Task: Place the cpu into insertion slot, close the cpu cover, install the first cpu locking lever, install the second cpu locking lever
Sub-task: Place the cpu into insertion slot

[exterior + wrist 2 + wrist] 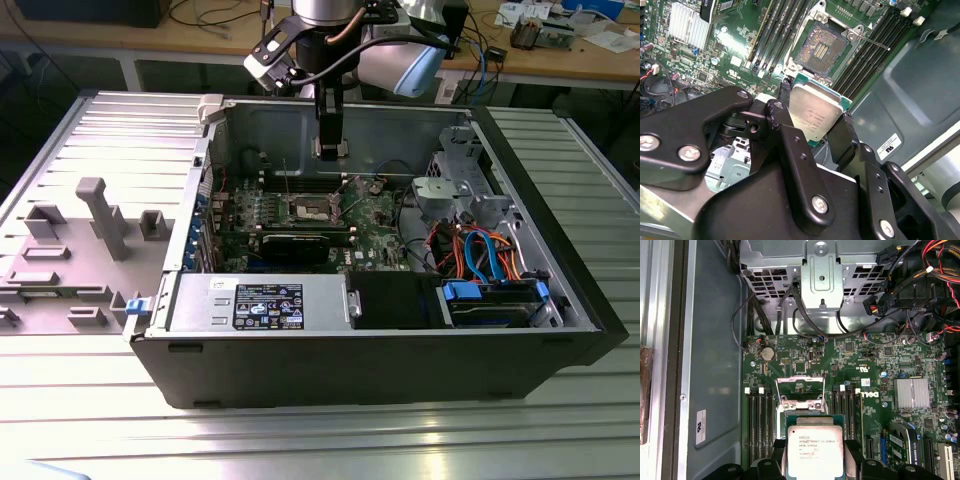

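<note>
One black two-fingered gripper (815, 114) is clenched on one flat square cpu (815, 454) with a dull silver-grey metal top, its two fingers (842, 136) pressing opposite edges. The cpu hangs level above the green circuit board (875, 360), not touching it.

In the second wrist view, the one square insertion slot (821, 50) with a dark centre and shiny metal rim lies bare, just beyond the chip. The thin silver hinged cpu cover (801, 380) stands swung open. One thin metal locking lever (871, 43) juts out beside the socket. Two banks of long black memory slots (760, 420) flank it, one on each side.

In the exterior view the gripper hangs at twelve o'clock from the socket, inside one open black tower case (400, 370) lying on a ribbed metal table (300, 440). One grey labelled power supply box (255, 300) sits at six o'clock from the board, and one blue drive caddy (490, 300) at four o'clock. One grey plastic fixture (100, 220) rests at nine o'clock from the case.
</note>
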Available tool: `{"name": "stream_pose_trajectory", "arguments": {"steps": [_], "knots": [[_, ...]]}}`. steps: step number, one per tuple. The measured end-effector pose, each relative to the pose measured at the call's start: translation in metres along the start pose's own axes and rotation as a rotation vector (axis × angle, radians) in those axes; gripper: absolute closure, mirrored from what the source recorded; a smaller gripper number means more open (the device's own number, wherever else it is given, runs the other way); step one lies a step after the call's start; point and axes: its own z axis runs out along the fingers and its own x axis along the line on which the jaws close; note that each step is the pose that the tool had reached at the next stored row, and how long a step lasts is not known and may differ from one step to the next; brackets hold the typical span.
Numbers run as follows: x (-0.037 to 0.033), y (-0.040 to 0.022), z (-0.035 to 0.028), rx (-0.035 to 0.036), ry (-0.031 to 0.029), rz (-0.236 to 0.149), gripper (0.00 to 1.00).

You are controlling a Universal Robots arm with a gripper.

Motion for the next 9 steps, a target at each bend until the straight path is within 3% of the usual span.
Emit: {"name": "stream_pose_trajectory", "arguments": {"steps": [9], "knots": [[0.0000,-0.0007,0.0018,-0.0001,0.0001,0.000,0.46]]}}
